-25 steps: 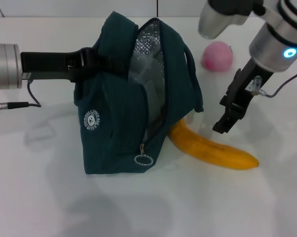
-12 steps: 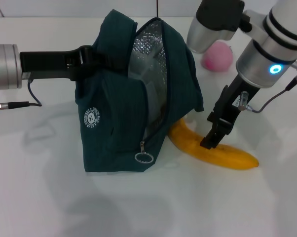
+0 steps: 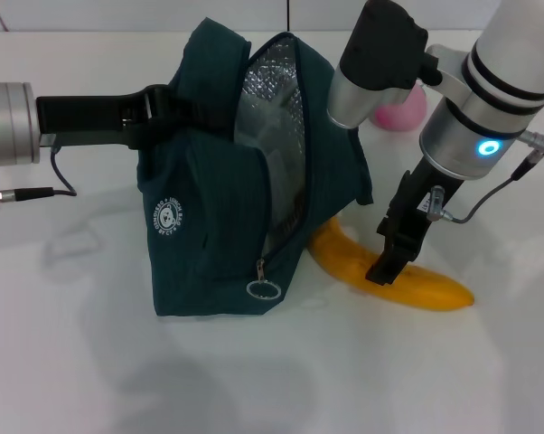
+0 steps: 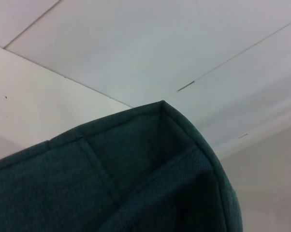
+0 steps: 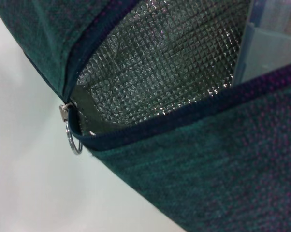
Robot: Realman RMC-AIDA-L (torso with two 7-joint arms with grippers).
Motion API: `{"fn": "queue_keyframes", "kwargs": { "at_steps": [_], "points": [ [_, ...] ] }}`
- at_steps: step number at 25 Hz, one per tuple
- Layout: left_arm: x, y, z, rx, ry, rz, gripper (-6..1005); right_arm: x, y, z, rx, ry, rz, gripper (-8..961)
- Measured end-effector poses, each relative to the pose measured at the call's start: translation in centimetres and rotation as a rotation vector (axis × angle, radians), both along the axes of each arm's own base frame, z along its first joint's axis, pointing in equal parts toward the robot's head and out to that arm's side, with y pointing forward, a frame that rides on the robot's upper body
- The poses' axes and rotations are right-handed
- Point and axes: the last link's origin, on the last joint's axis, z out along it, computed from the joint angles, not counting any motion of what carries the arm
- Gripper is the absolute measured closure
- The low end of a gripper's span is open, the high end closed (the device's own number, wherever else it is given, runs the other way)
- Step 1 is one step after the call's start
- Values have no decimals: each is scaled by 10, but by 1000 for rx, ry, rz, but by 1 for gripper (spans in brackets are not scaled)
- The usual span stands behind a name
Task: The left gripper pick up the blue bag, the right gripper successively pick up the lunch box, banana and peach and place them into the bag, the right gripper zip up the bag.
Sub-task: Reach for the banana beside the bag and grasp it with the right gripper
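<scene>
- Since the earlier head views, the right pincer (image 3: 382, 269) has swung from the middle right of the frame down toward the centre, and its tip now sits on or just above the banana (image 3: 394, 276). The blue bag (image 3: 245, 181) and the left pincer (image 3: 159, 116) have not shifted.
- The right pincer's fingers are at the banana's middle, but whether they have closed on the fruit cannot be told from here.
- The left pincer, at the upper left of the head view, grips the bag's upper back edge and holds it upright with the mouth facing right. The left wrist view shows dark cloth and pale surfaces beyond it.
- The banana lies on the worktop (image 3: 272, 380) in the lower right, its near end touching or tucked just under the bag's lower edge. A lift could drag that end against the cloth and tug the bag or twist the fruit out of the grip.
- A curved, smooth fruit pinched off-centre is likely to roll or tip when raised.
- The lunch box (image 5: 273, 36) appears already inside, pale against the foil lining (image 5: 160, 63), so room in the opening is tight. The banana may catch on the zip edge near the ring pull (image 3: 264, 291).
- The peach (image 3: 400, 104) sits at the upper right, partly hidden behind the right arm, which could knock it on the way up.
</scene>
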Motion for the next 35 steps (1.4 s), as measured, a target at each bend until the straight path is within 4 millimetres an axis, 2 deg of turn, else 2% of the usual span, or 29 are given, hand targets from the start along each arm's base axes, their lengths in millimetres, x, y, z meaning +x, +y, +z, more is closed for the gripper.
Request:
{"fn": "queue_keyframes", "kwargs": {
  "at_steps": [35],
  "points": [
    [1,2,2,9,9,-14,976,5,-2,-24,-23,-23,26,268]
  ]
}}
